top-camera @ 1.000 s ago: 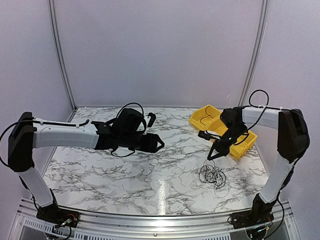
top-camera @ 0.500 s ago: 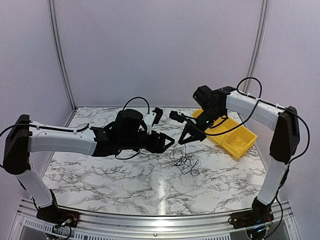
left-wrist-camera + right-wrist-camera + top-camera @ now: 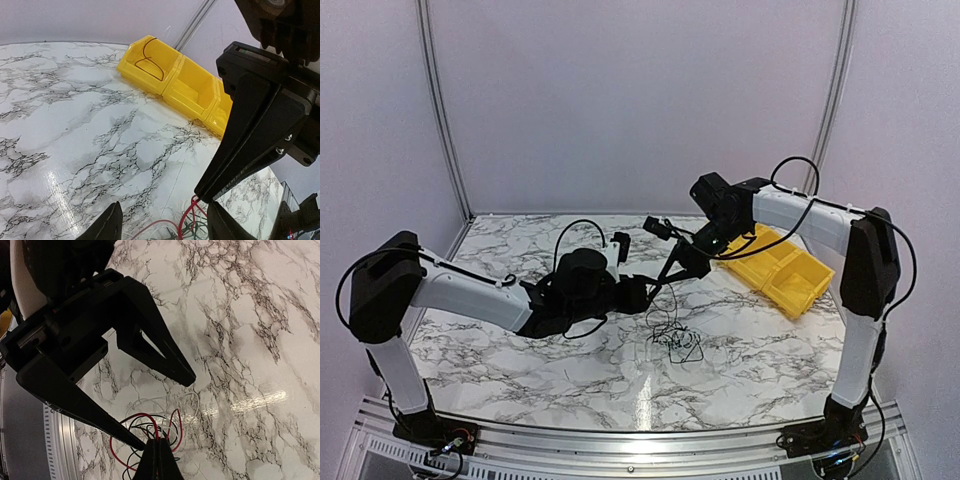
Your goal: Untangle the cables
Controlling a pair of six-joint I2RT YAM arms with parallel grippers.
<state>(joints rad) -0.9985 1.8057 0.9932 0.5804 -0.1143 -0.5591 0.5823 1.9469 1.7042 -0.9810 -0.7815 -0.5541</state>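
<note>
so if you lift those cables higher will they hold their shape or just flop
Probably floppy: the cables sag in loose loops below the shut right gripper rather than holding shape. Likely very light, since thin strands hang from one pinch. They may drag as one clump, because the loops look interlocked.

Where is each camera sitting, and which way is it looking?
Top view: high behind the arms, looking down at the marble table; both whole arms show, plus the yellow bin.
Left wrist: rides the left gripper, looking across the table toward the bin; its two fingertips show at the bottom.
Right wrist: rides the right gripper, looking down at the table; its shut fingers show.
Shared: both wrist views see the cables and each other's gripper.
</note>
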